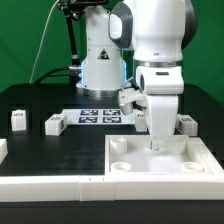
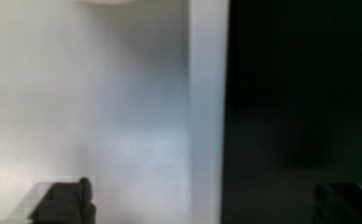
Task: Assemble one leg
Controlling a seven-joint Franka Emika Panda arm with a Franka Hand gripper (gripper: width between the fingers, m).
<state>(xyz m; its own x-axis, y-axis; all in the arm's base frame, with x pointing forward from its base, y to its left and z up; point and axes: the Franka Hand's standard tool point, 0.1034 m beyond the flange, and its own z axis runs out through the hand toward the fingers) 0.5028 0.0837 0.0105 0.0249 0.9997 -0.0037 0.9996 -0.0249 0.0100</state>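
Progress looks near zero: no socket I can see in the tray (image 1: 165, 160) holds anything, and one leg (image 1: 52, 123) plus a second leg (image 1: 18, 119) sit loose on the black table (image 1: 40, 145) at the exterior view's left, well apart from the tray. Gripper (image 1: 155, 144) is down at the tray's far rim, fingers (image 2: 62, 200) spread wide either side of the edge, gripping nothing. All smooth matte white plastic: blocky tagged legs, flat square tray, round corner sockets.

green backdrop (image 1: 25, 40), black table (image 1: 60, 150), even light
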